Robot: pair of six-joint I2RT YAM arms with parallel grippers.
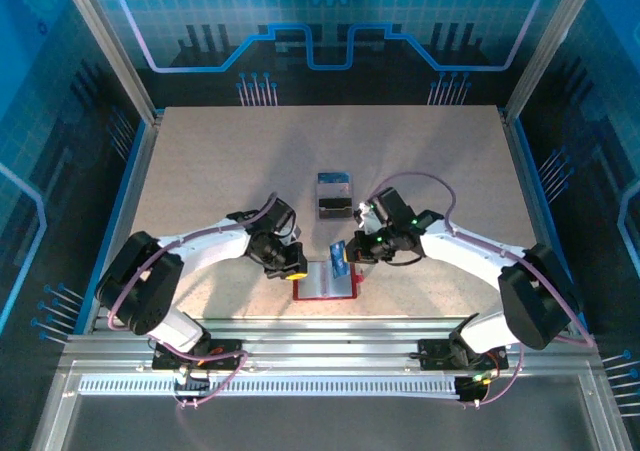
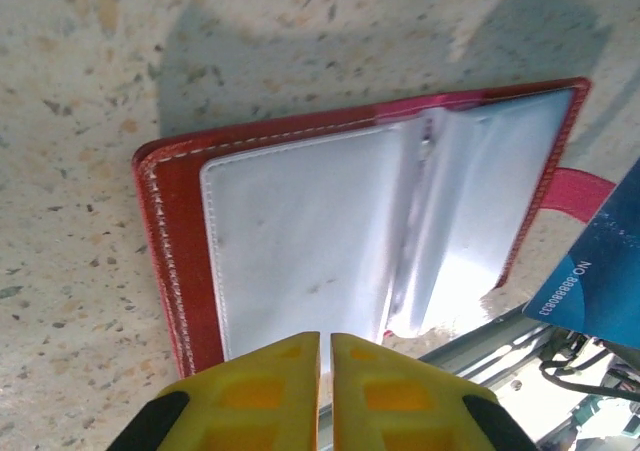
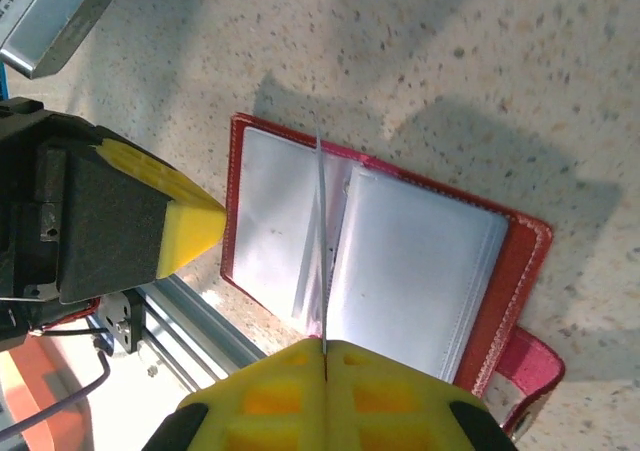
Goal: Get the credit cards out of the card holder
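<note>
The dark-red card holder lies open on the table near the front edge, its pale grey pockets facing up. My right gripper hangs just above it, shut on a blue-and-white credit card. The right wrist view shows that card edge-on, clear of the holder. My left gripper sits at the holder's left edge with only a thin slit between its yellow fingers and nothing in them. The blue card also shows at the right of the left wrist view.
A grey box with a black slot stands on the table, farther back than the holder. The metal rail of the table's front edge runs right in front of the holder. Blue walls enclose the table.
</note>
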